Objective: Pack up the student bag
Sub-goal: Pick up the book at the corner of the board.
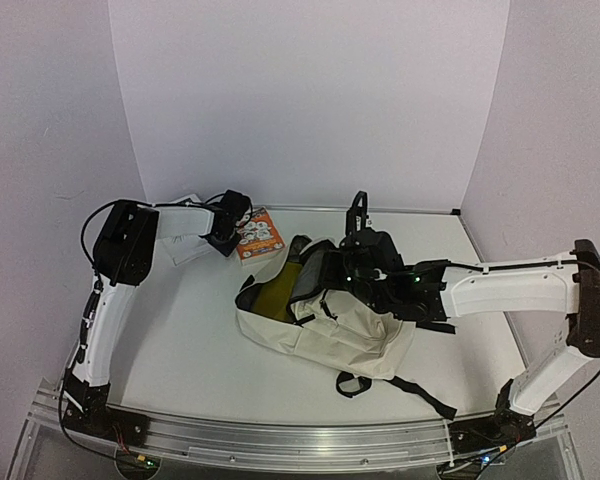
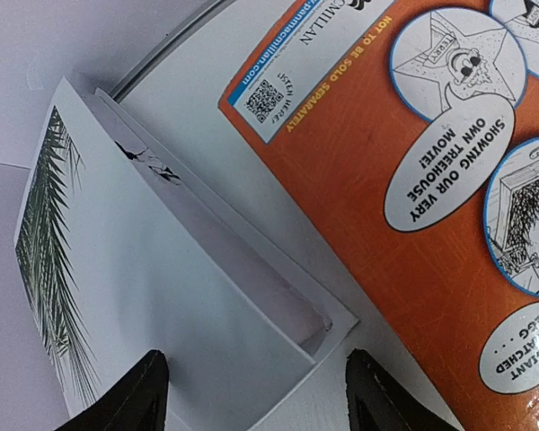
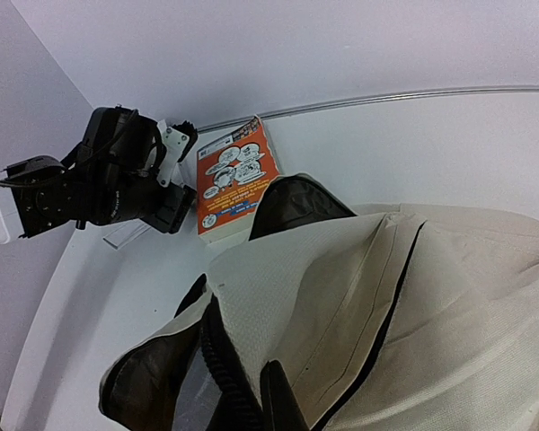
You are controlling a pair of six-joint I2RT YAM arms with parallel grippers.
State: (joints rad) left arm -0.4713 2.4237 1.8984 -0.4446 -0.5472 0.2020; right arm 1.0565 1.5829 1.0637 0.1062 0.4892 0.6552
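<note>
One bag, two books, two grippers here

Top: bag [image 1: 330,335] lies centre-right on the table [image 1: 180,340], right gripper [image 1: 348,262] at its mouth. Left wrist: left gripper [image 2: 265,400] spread wide over white booklet [image 2: 162,269], orange book [image 2: 386,206] just beside. Right wrist: right gripper pinched shut on bag's rim.

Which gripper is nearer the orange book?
Left. The left gripper hovers just beside the book, over a white booklet; the right gripper is farther off, clamped on the bag.

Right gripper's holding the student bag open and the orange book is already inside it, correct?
Not quite. The right gripper does hold the student bag open, but the orange book is not inside: it lies on the table beyond the bag, by the left gripper, as the top external view shows.
</note>
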